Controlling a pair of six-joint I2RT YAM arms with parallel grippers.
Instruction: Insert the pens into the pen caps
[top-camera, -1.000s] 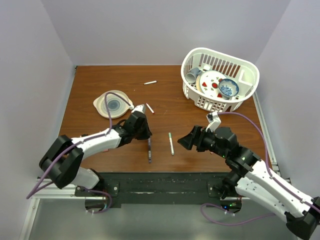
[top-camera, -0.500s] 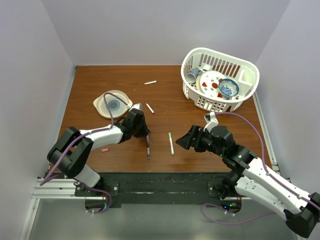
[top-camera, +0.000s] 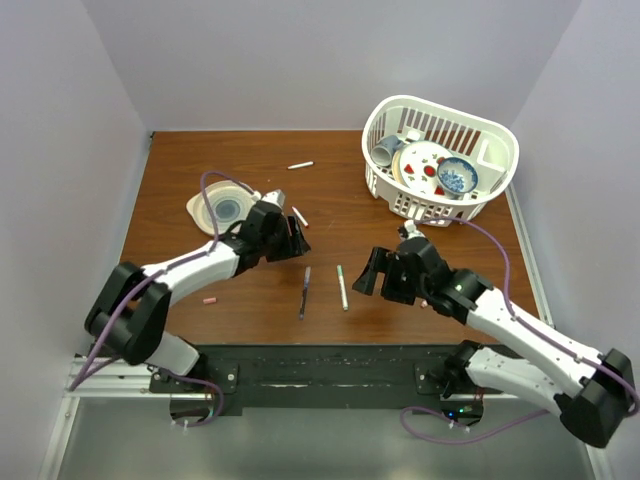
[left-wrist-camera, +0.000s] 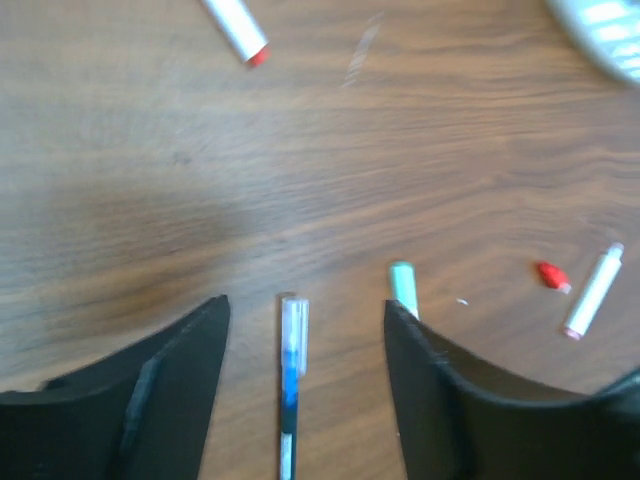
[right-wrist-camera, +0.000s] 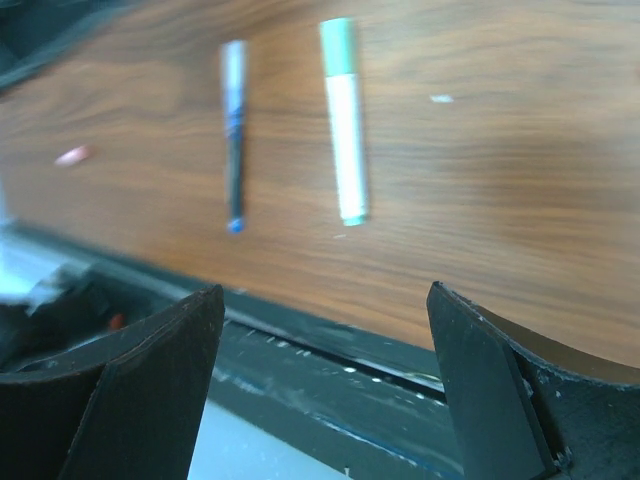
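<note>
Blue pen (top-camera: 304, 292): it lies flat on the tabletop (top-camera: 200, 160), near the front edge, between the two arms. Nothing holds it.
Green-ended pen (top-camera: 342, 287): it lies just beside the blue pen, on its right, and does not touch it.
Red-tipped pen (top-camera: 298, 216): it lies farther back, close to the left pincer.
Pink cap (top-camera: 209, 299): it sits alone, well to the left of the blue pen.
Red cap (left-wrist-camera: 549, 275): it lies off to the right in the left wrist view, near a small white pen (left-wrist-camera: 592, 292).
Left pincer (top-camera: 290, 240): it is wide and holds nothing. The blue pen's far end lies under its gap.
Right pincer (top-camera: 365, 275): it is wide and holds nothing, and it points at the green-ended pen.
Risk of rolling: the pens are thin and round, so a bump from a finger could send one rolling toward the front edge.
Risk of grabbing two: the two pens lie close, so a wide pincer could catch both.
Risk of arms bumping: both arms aim at the same small spot.
Risk with caps: the caps are tiny, so they are easy to knock away or miss.
</note>
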